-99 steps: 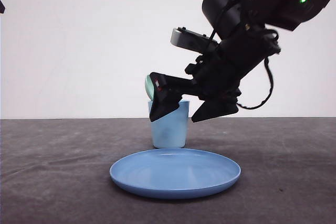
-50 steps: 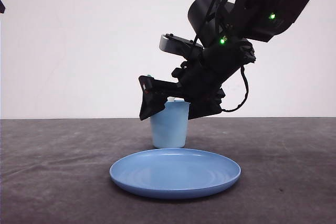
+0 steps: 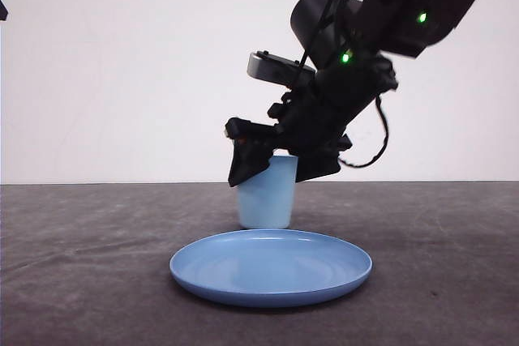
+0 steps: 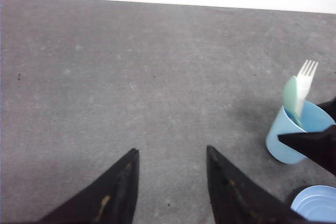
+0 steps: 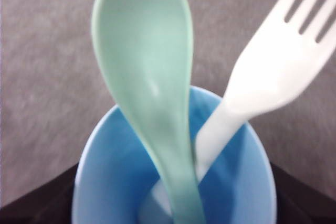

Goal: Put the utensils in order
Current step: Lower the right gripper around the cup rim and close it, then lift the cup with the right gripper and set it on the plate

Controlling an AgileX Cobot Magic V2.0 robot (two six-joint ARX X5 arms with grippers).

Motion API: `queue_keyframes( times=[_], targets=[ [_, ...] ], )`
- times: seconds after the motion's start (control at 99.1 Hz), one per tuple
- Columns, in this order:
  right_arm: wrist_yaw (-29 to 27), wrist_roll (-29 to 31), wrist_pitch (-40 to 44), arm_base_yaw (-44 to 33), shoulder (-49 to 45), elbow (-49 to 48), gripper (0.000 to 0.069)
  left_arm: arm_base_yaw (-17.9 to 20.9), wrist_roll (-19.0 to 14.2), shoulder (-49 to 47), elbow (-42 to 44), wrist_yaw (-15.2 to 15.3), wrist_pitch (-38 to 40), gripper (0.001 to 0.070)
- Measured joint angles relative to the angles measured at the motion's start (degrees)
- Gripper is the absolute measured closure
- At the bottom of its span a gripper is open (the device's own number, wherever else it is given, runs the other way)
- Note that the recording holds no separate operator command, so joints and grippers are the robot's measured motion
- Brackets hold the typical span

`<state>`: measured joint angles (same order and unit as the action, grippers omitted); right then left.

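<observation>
The right gripper (image 3: 276, 166) straddled the cup (image 3: 265, 196), fingers spread and empty, spoon (image 5: 152, 98) and fork (image 5: 262, 77) handle-down inside, leaning toward 12 o'clock.

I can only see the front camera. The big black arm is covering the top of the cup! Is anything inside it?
Observer: Yes. A mint-green spoon stands in the light blue cup, handle down and bowl up.
Operator: Is the fork there too?
Observer: Yes, the white fork is in the same cup, tines up, leaning beside the spoon.
Operator: Is the arm squeezing them?
Observer: No. From the left wrist camera the right gripper has one finger across the cup's near side, and the spoon and fork stand free above the rim.
Operator: What is the other arm doing?
Observer: The left gripper is open over bare table, holding nothing.
</observation>
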<state>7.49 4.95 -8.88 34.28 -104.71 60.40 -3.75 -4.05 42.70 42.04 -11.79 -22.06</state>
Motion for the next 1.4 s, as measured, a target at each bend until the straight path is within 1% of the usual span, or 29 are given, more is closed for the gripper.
queue_keyframes(
  times=[0.182,0.313,0.414,0.585,0.757,0.978,1.079,1.402],
  targets=[
    [-0.04,-0.04,7.39,1.2,7.06,0.0,0.0234,0.0,0.0,0.0,0.0,0.02,0.0,0.048],
    [-0.26,-0.02,13.09,3.5,12.59,0.0,0.0234,0.0,0.0,0.0,0.0,0.02,0.02,0.048],
    [-2.54,-0.11,17.27,6.51,16.9,-0.02,0.0234,0.0,0.02,0.0,0.0,0.02,0.02,0.048],
    [-7.17,-0.22,20.46,11.8,23.02,0.0,0.0234,0.0,0.04,0.0,0.0,0.02,-0.02,0.048],
    [-8.63,-0.24,23.21,15.61,26.29,-0.5,0.0234,0.0,0.22,0.0,0.0,0.02,-0.02,0.048],
    [-10.29,-0.22,21.03,17.53,28.89,-6.93,0.0234,0.0,0.24,0.0,0.0,0.02,-0.02,0.048],
    [-10.34,-0.22,17.92,17.53,28.87,-10.95,0.0234,0.0,0.24,0.0,0.0,0.02,-0.02,0.048],
    [-10.47,0.55,-3.54,17.46,28.87,-26.69,0.0234,0.0,0.24,0.0,0.0,0.0,-0.04,0.048]
  ],
)
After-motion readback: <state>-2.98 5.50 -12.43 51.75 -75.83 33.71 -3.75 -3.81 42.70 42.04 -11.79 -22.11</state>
